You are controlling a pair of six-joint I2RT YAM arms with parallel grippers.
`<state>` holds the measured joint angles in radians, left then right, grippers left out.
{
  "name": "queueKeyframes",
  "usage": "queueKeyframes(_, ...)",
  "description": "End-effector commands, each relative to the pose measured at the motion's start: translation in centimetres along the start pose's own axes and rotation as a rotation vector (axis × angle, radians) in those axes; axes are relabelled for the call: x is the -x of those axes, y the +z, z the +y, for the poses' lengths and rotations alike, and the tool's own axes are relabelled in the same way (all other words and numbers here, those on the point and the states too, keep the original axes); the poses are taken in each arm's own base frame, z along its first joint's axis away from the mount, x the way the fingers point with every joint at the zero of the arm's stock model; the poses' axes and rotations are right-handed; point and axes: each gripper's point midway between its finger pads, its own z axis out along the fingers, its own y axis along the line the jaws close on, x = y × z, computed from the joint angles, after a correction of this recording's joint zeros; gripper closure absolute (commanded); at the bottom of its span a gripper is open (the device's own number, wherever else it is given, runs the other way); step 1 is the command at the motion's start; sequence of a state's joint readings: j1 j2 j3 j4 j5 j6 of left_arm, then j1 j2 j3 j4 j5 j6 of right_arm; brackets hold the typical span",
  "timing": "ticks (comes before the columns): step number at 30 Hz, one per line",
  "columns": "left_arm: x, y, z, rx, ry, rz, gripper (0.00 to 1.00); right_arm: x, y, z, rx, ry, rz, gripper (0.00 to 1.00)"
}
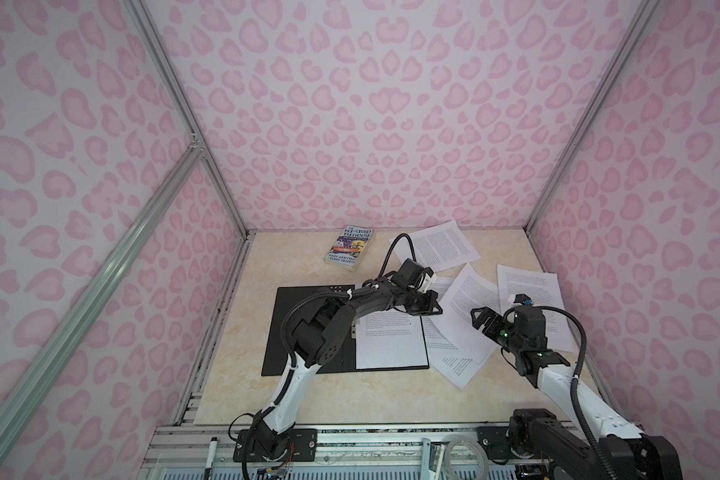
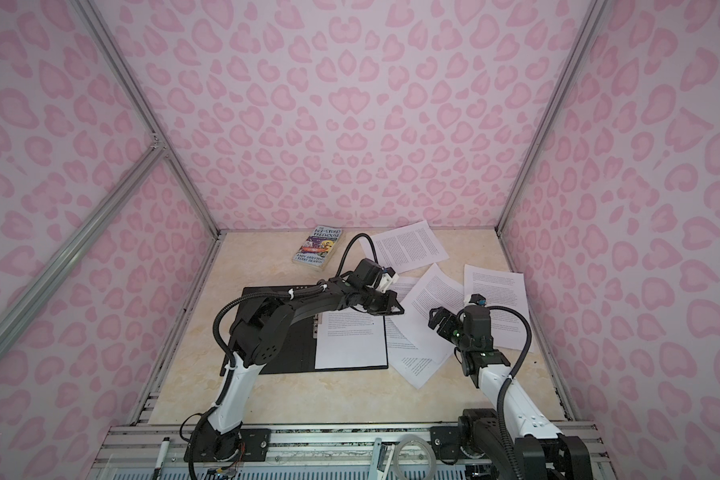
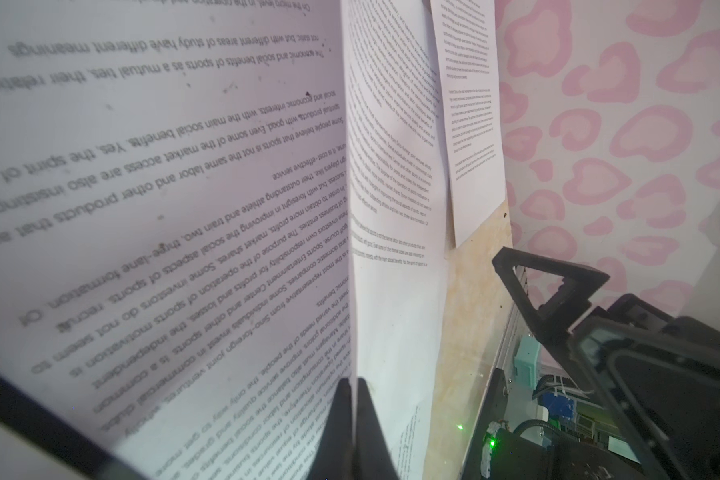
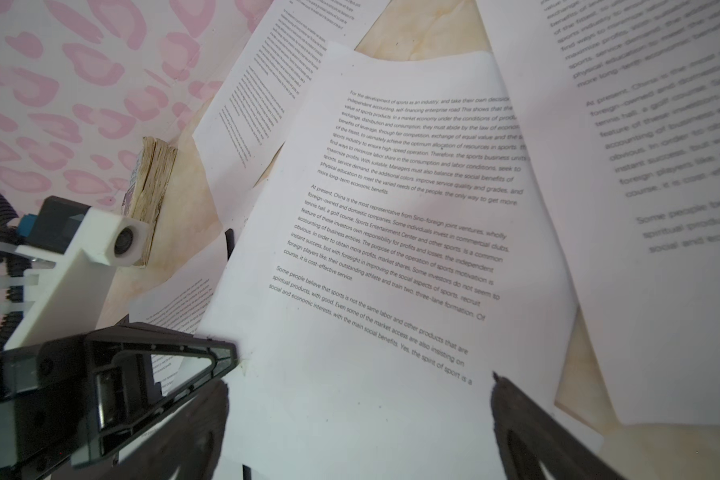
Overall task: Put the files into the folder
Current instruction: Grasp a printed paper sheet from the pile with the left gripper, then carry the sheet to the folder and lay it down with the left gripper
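Note:
The folder point(image 1: 277, 349) point(image 2: 300, 349) lies open on the table, black inside up, and one printed sheet point(image 1: 391, 345) rests on its right half. Several more files lie loose to its right, among them a far sheet point(image 1: 433, 245), a middle sheet point(image 1: 468, 299) point(image 4: 391, 228) and a right sheet point(image 1: 528, 295). My left gripper point(image 1: 435, 309) point(image 2: 400, 309) point(image 3: 354, 382) is shut on the middle sheet's edge, which bends upward point(image 3: 163, 187). My right gripper point(image 1: 476, 318) point(image 2: 434, 319) point(image 4: 358, 382) hangs open just over the same sheet, with nothing between its fingers.
A colourful paperback book point(image 1: 349, 248) point(image 4: 150, 195) lies at the back of the table, beyond the folder. A tape roll point(image 1: 466, 457) and a marker point(image 1: 213, 451) sit on the front rail. Pink patterned walls with aluminium posts close in the table on three sides.

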<state>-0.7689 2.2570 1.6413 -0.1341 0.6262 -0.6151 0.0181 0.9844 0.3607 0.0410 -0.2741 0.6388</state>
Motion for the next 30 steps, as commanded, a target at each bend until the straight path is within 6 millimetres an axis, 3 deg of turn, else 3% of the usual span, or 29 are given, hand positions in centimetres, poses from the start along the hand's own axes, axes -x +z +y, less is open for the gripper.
queueKeyframes(1,3.8,-22.4,-22.1,-0.261,0.384,-0.411,0.96,-0.1,0.2,0.4,0.027,-0.009,0.001,0.03)
queueKeyframes(11,3.4,-24.1,-22.9,-0.258,0.430,-0.454,0.97,-0.2,0.3,0.7,0.042,-0.007,0.006,0.02)
queueKeyframes(19,3.3,-25.2,-21.3,-0.185,0.407,-0.508,0.97,-0.3,0.4,1.2,0.057,-0.021,0.007,0.02)
queueKeyframes(25,3.6,-26.9,-17.5,-0.080,0.300,-0.576,0.97,-0.7,0.8,2.0,0.076,-0.037,0.025,0.02)
queueKeyframes(28,3.8,-28.2,-14.6,-0.051,0.205,-0.615,0.97,-0.9,1.2,2.2,0.077,-0.044,0.039,0.02)
queueKeyframes(30,3.4,-28.5,-11.4,-0.020,0.123,-0.624,0.97,-1.1,1.5,2.6,0.100,-0.042,0.044,0.02)
